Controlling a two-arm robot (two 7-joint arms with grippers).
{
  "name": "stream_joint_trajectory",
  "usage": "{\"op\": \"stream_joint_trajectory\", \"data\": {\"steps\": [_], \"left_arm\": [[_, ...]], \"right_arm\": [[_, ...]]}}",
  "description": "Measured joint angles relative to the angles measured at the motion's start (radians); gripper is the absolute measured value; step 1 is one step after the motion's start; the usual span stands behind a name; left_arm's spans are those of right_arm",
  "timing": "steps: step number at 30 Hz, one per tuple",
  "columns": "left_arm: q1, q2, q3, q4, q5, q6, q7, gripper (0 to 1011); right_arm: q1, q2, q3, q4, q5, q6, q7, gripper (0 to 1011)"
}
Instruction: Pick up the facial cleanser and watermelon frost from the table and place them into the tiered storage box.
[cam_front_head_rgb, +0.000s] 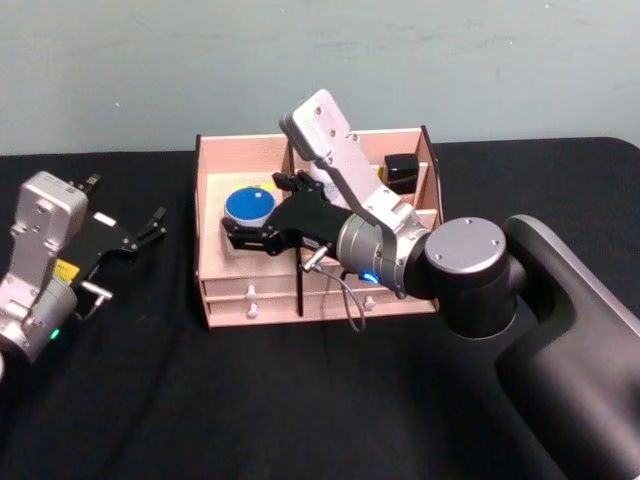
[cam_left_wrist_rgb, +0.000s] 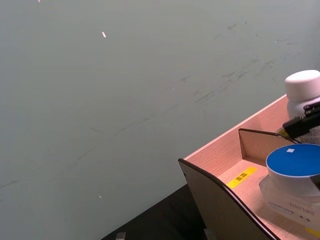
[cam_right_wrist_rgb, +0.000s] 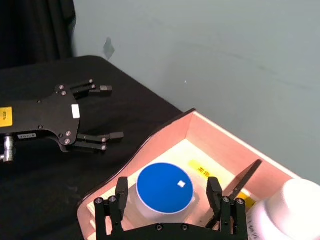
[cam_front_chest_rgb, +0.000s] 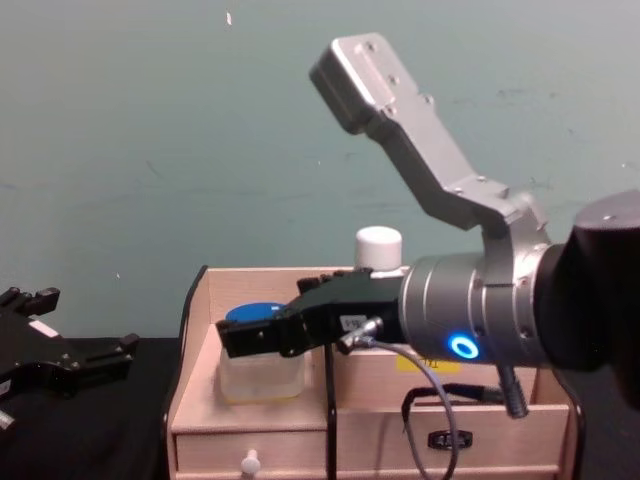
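Black table: our right gripper sat spread around the blue-lidded jar inside the tiered storage box; probably released. We'd withdraw straight up. Left gripper, parked beside the box, was open.

The right arm comes in from about 4 o'clock in the head view and bends at a big round joint. Its silver wrist shows a small blue light. The right hand points toward 9 o'clock, and its black fingers are spread apart. The left arm sits at 9 o'clock, low at the side. The left hand points between 1 and 2 o'clock, and its two black fingers are spread wide too, holding nothing.
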Motion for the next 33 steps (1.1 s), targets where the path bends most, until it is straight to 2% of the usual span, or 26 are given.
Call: {"op": "stream_joint_trajectory", "data": {"steps": [4,12,20,21,25,26,33], "left_arm": [[0.0,0.0,0.0,0.0,0.0,0.0,0.0,1010],[0.0,0.0,0.0,0.0,0.0,0.0,0.0,1009],[0.0,0.0,0.0,0.0,0.0,0.0,0.0,1010],[0.0,0.0,0.0,0.0,0.0,0.0,0.0,1010],[0.0,0.0,0.0,0.0,0.0,0.0,0.0,1010],[0.0,0.0,0.0,0.0,0.0,0.0,0.0,1010],[0.0,0.0,0.0,0.0,0.0,0.0,0.0,1010]], "right_arm": [[-0.012,0.008,0.008,-0.026,0.002,-0.013,-0.005,1002],[-0.073,0.051,0.041,-0.155,0.009,-0.06,-0.022,1002],[-0.178,0.121,0.114,-0.324,0.023,-0.124,-0.056,1002],[-0.216,0.145,0.149,-0.372,0.028,-0.141,-0.07,1002],[-0.268,0.175,0.203,-0.432,0.035,-0.163,-0.092,1002],[-0.294,0.189,0.231,-0.457,0.036,-0.172,-0.106,1002],[-0.4,0.223,0.35,-0.528,0.037,-0.208,-0.153,1002]]}}
